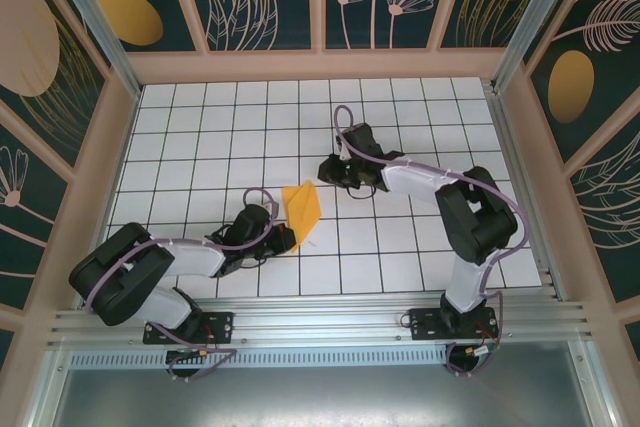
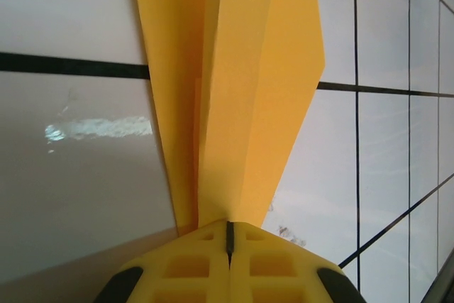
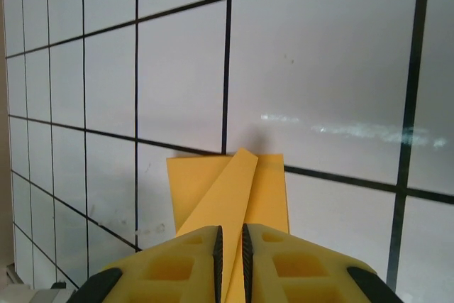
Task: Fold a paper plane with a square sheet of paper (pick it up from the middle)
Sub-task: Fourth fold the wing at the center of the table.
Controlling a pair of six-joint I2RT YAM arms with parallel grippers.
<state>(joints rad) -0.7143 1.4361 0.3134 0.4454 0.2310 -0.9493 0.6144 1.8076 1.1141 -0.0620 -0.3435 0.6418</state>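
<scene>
Two arms are working over one white grid table point(image 1: 400, 257); its flat tiles are giving the paper a hard bed to be creased against.

Left arm point(image 1: 150, 267) is reaching in low from the near-left corner. Right arm point(image 1: 470, 212) is bending back across from the right. They are near opposite ends of the paper, probably so that one can be anchoring while the other is shaping.

Paper plane point(image 1: 303, 204) is lying near the middle of the table, between the two grippers. It is already showing as a narrow orange-yellow dart with long creases, its pointed end aiming toward the left arm and its wider end toward the right.

Left gripper point(image 2: 228, 235) is pinching the narrow end. Its yellow fingers point(image 2: 191, 271) are pressing together with no gap, and the folded layers are fanning away from them along the tile. This grip is likely keeping the layers from springing apart.

Right gripper point(image 3: 228, 243) is moving above the table, just off the wide end. Its fingers point(image 3: 291, 271) are standing a thin slit apart, and a raised fold is running toward that slit. They are not nipping the fold.
</scene>
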